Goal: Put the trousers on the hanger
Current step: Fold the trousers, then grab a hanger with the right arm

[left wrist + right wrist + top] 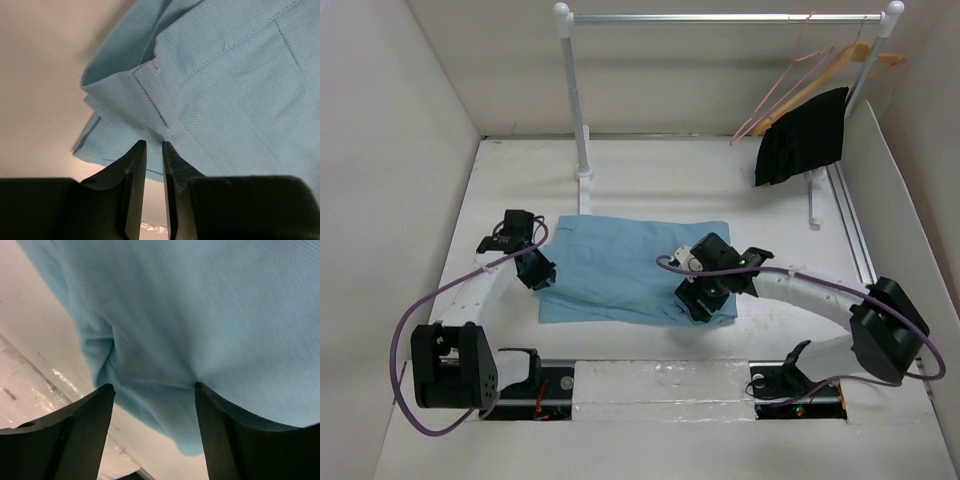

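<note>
Trousers point(630, 265) of pale blue lie folded flat mid-surface point(650, 170), well apart from the wooden hanger point(830, 68) on the far rail point(720, 17). Left end effector point(154, 144) sits at the cloth's left edge, jaws drawn to a narrow slit, nothing clearly nipped. Right end effector point(154, 387) stands wide over the near right corner, fabric bunching between. Thin, limp and light, the cloth will likely sag and unfold, so a hold at the stitched waistband or hem looks surest.
</note>
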